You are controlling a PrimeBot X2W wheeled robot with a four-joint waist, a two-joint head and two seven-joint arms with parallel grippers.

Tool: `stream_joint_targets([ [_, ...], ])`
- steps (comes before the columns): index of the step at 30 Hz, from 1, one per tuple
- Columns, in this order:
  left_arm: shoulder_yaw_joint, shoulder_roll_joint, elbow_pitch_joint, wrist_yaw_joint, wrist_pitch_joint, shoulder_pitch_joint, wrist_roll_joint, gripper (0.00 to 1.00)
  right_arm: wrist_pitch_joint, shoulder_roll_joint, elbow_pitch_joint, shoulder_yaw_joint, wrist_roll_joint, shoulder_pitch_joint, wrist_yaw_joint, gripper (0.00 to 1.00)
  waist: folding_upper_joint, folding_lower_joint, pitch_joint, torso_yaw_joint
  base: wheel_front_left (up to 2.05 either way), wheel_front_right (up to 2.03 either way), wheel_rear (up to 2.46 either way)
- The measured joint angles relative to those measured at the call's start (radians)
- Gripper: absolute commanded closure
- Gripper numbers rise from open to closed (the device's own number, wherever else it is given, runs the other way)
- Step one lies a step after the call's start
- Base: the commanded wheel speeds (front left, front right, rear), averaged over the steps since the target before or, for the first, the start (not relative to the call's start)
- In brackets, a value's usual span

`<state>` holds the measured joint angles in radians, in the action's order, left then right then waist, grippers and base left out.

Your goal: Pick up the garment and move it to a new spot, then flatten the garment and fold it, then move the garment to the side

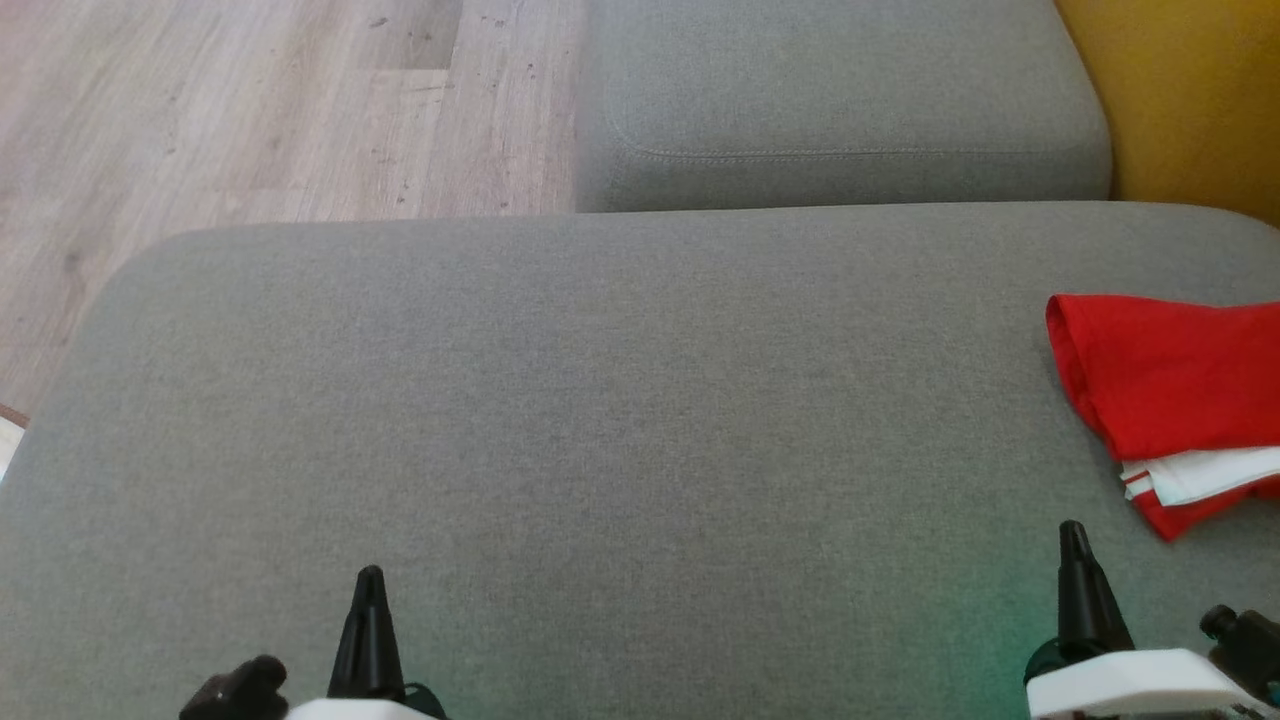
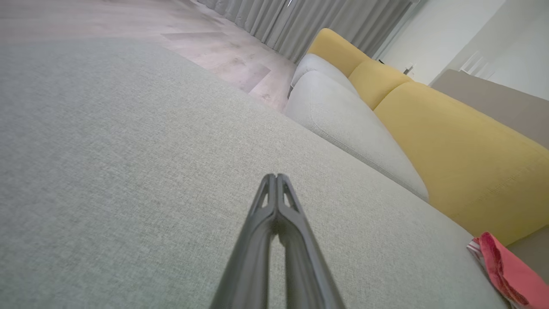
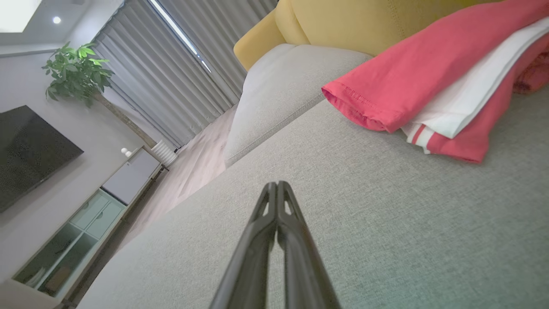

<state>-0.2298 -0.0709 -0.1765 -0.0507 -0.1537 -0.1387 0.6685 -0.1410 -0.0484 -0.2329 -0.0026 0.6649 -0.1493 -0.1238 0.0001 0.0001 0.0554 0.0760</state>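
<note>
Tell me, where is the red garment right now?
In the head view the red garment lies folded on the right side of the grey cushion, just ahead of the right gripper and apart from it.

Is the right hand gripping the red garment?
No, the right hand is shut on nothing, apart from the folded red garment lying on the grey cushion.
</note>
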Motion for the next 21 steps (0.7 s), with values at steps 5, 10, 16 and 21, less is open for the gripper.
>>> stream_joint_targets([
  [5,0.009,-0.002,-0.006,0.016,0.013,0.014,0.059,1.00,0.013,0.000,-0.002,-0.004,0.059,0.010,0.000,1.00,0.0000,0.0000,-0.004,-0.005,0.00,0.00,0.00],
  [10,0.025,-0.002,-0.012,0.025,0.024,0.021,0.120,1.00,0.027,0.000,-0.004,-0.009,0.117,0.019,0.000,1.00,0.0000,0.0000,-0.007,-0.009,0.00,0.00,0.00],
  [16,0.040,-0.003,-0.016,0.035,0.040,0.037,0.190,1.00,0.037,0.000,-0.007,-0.015,0.188,0.026,0.000,1.00,0.0000,0.0000,-0.011,-0.015,0.00,0.00,0.00],
  [21,0.059,-0.003,-0.022,0.043,0.056,0.040,0.251,1.00,0.056,0.000,-0.008,-0.021,0.246,0.054,0.000,1.00,0.0000,0.0000,-0.015,-0.019,0.00,0.00,0.00],
])
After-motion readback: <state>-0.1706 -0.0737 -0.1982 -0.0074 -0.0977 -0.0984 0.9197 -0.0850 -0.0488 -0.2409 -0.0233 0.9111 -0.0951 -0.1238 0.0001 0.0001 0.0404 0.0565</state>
